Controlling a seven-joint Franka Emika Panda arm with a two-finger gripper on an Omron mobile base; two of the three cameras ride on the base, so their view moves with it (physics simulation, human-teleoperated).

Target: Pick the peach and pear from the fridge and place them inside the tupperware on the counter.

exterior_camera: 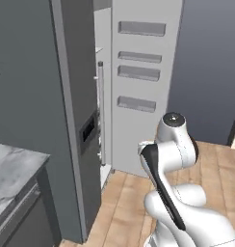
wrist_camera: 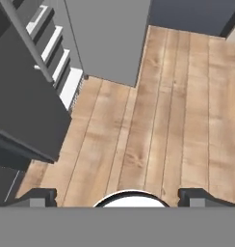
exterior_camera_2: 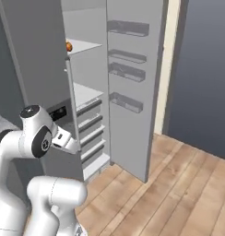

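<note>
Right base view shows the peach (exterior_camera_2: 68,46) on an upper shelf of the open fridge (exterior_camera_2: 86,87), well above the spread, empty gripper (wrist_camera: 117,195); light, round, bruisable, best pinched across its middle.

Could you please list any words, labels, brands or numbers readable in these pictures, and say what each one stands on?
None can be read as text.
The small black panel on the fridge front: its markings are too small and blurred to read.
The open fridge door and its door bins: plain grey, no label.
The counter and wooden floor: no writing.
</note>
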